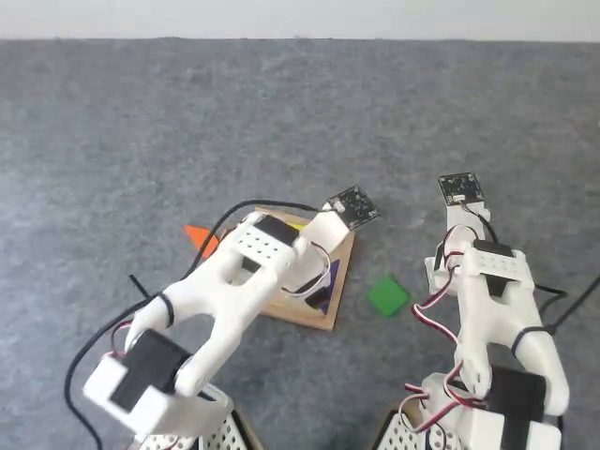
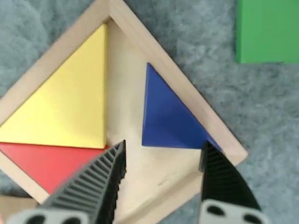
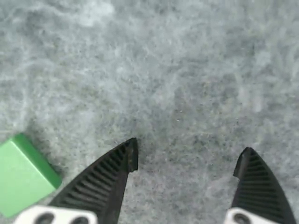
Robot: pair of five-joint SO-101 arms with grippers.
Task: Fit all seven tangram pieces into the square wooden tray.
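Observation:
The square wooden tray [image 2: 187, 95] holds a yellow triangle [image 2: 65, 107], a red triangle [image 2: 44, 163] and a blue triangle [image 2: 166, 116]. My left gripper [image 2: 163, 151] hangs open just above the tray's bare floor, beside the blue triangle, with nothing between its fingers. In the high view the left arm covers most of the tray [image 1: 309, 317]. A green square [image 1: 387, 295] lies on the carpet to the right of the tray, and an orange piece [image 1: 199, 236] lies to its left. My right gripper [image 3: 189, 151] is open over bare carpet, the green square [image 3: 23, 179] just beside one finger.
Grey carpet [image 1: 300, 122] covers the whole table. The two arm bases stand at the near edge, and black cables trail by the left arm. The green square [image 2: 266, 30] lies close outside the tray's rim.

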